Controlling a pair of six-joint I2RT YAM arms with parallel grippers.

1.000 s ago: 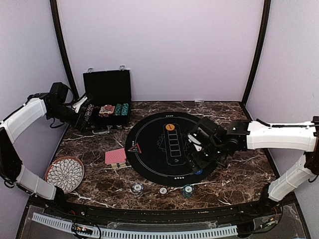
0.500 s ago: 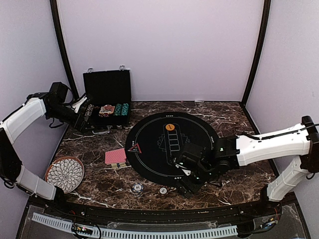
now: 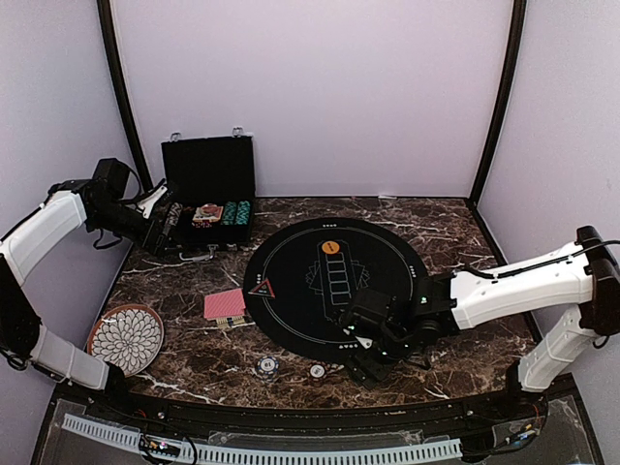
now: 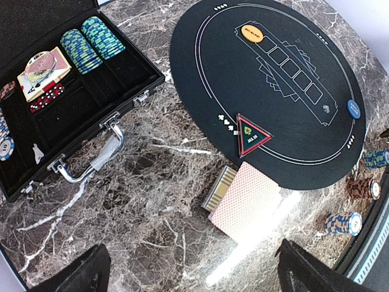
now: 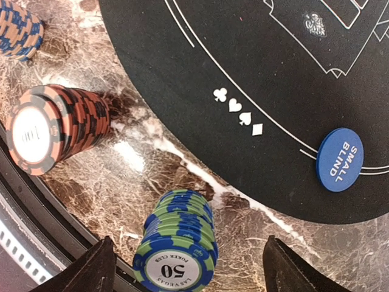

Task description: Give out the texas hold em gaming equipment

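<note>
From above, the right gripper [image 3: 373, 360] hangs low over the near rim of the round black mat [image 3: 334, 286], at its right-hand side; its jaws cannot be made out from here. Two chip stacks [image 3: 266, 366] stand on the marble just left of it, off the mat. The orange button [image 3: 330, 247] lies on the mat's far part, the triangle marker [image 3: 262, 288] at its left edge, and the red-backed cards [image 3: 225, 304] just left of that. The left gripper [image 3: 167, 225] hovers beside the open case [image 3: 208, 194]. A patterned plate [image 3: 126, 337] sits near left.

The left wrist view shows its fingers [image 4: 73, 274] wide apart, holding nothing. Between them, farther off, lie the cards [image 4: 243, 204], touching the mat's rim, with the marker [image 4: 250, 134] just beyond. Chips fill part of the case [image 4: 73, 115].

The right wrist view shows its fingers [image 5: 91, 267] spread, empty. A green-and-blue stack [image 5: 176, 249] marked 50 stands between them, nearer the left finger, not touched. A red-and-black stack [image 5: 55, 128] stands farther left; the blue button [image 5: 339, 159] rests on the mat's edge, up right.
</note>
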